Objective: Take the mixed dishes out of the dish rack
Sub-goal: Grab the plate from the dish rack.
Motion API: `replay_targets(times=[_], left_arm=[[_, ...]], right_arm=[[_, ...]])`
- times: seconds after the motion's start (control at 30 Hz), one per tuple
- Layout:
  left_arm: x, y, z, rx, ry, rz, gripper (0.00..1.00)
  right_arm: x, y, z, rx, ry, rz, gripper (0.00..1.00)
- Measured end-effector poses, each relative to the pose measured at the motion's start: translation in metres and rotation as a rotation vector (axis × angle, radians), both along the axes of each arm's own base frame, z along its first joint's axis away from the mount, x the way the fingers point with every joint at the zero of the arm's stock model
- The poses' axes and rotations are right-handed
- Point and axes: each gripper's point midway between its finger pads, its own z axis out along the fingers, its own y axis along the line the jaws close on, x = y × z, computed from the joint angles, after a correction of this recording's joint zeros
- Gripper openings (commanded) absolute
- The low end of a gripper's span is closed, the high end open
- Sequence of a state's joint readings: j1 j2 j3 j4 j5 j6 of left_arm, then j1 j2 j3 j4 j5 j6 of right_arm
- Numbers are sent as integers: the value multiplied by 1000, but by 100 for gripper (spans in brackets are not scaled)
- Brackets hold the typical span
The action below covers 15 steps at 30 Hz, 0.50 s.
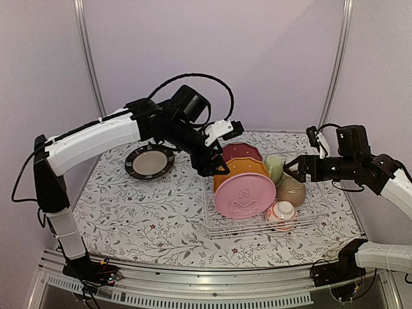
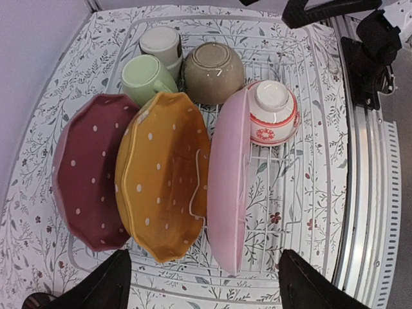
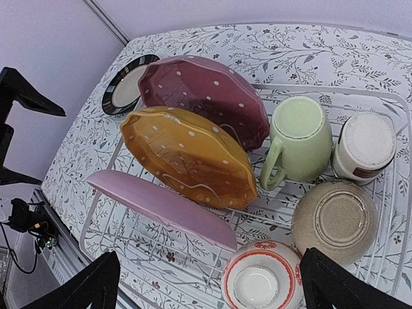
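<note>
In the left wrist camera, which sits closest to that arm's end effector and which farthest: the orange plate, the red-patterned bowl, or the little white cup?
From the left end effector:
1. orange plate: nearest, just ahead of the fingers, standing in the rack.
2. white-and-red bowl: farther up, on the picture's right.
3. small grey-white cup: farthest, at the top of the view.

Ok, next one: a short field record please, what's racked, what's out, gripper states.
in white wire dish rack: maroon dotted plate, orange dotted plate, pink plate, pale green cup, small grey-white cup, tan bowl, white-and-red patterned bowl
out: dark-rimmed beige plate, flat on floral tablecloth, left of rack
left gripper: open, empty, above rack
right gripper: open, empty, above rack
</note>
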<state>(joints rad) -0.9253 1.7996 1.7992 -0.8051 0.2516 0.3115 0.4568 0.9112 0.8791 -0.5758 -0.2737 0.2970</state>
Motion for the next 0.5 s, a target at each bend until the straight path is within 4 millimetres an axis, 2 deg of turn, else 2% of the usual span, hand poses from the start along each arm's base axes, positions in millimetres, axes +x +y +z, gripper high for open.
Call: replay_targets(times=[0.2, 0.27, 0.43, 0.5], left_arm=[[-4, -39, -33, 119, -42, -73, 64], [-5, -47, -44, 148, -47, -86, 60], [-7, -53, -73, 241, -82, -103, 46], [-7, -55, -78, 270, -114, -99, 40]], right_arm=[[-3, -3, -2, -2, -3, -10, 99], [-4, -4, 0, 0, -9, -12, 99], [-5, -8, 4, -2, -28, -26, 99], [-5, -10, 4, -7, -31, -35, 99]])
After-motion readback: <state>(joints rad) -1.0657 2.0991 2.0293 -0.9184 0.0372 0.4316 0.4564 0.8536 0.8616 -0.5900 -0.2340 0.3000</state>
